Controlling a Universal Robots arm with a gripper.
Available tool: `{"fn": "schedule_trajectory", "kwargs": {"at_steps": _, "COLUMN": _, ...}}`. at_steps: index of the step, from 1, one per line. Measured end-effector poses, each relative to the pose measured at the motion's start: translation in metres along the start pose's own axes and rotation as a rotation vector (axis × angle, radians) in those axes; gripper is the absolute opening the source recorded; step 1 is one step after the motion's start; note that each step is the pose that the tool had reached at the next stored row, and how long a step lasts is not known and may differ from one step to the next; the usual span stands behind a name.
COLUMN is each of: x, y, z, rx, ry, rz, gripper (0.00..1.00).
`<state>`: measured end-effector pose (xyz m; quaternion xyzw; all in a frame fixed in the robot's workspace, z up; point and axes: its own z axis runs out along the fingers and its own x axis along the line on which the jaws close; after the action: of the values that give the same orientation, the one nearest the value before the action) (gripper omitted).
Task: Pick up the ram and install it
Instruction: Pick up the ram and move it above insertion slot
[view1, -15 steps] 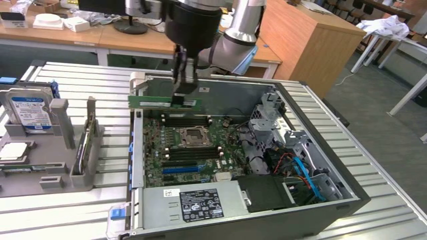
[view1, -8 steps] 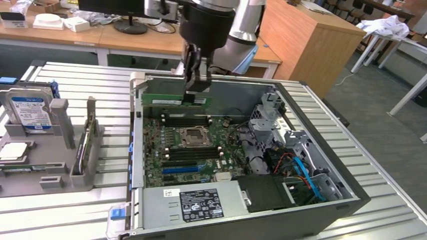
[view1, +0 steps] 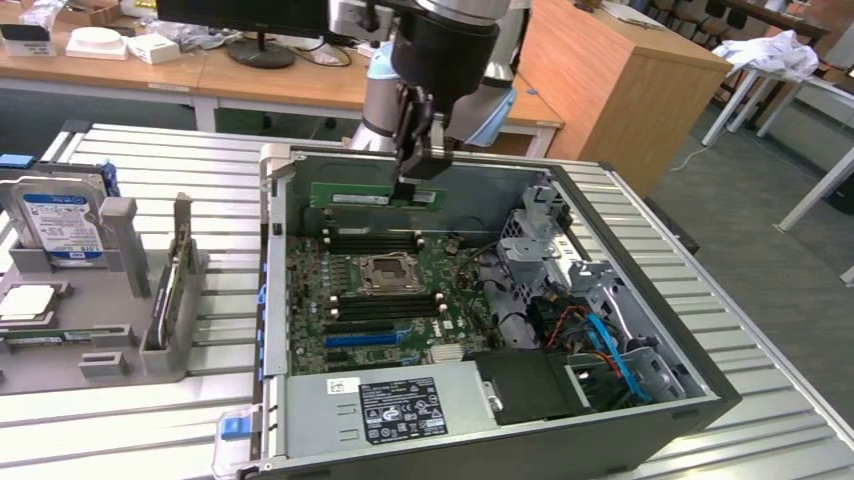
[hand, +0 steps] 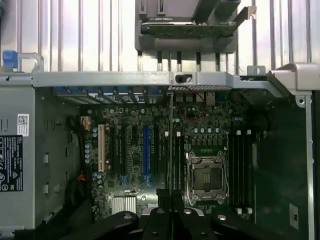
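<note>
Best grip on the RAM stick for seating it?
Pinch the ram across its two flat faces at the upper long edge, coming from above: it hangs on edge, and the lower edge must stay free for the black slots. The gripper appears to hold it that way, toward the exterior view's right end.

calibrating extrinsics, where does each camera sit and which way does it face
Exterior view: off the arm, raised, looking down into the open computer case on the slatted table; the arm and the end effector gripping the ram show.
Wrist view: on the wrist, facing straight down at the motherboard; the end effector's dark fingers show.
Shared: the computer case, the motherboard and its CPU socket.
</note>
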<state>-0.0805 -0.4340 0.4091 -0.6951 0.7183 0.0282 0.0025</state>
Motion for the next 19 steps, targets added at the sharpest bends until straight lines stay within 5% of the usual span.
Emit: {"fn": "schedule_trajectory", "kwargs": {"at_steps": 19, "x": -0.024, "y": -0.0526, "z": 0.0071, "rx": 0.0004, "ry": -0.0002, "rz": 0.003, "gripper": 0.12}}
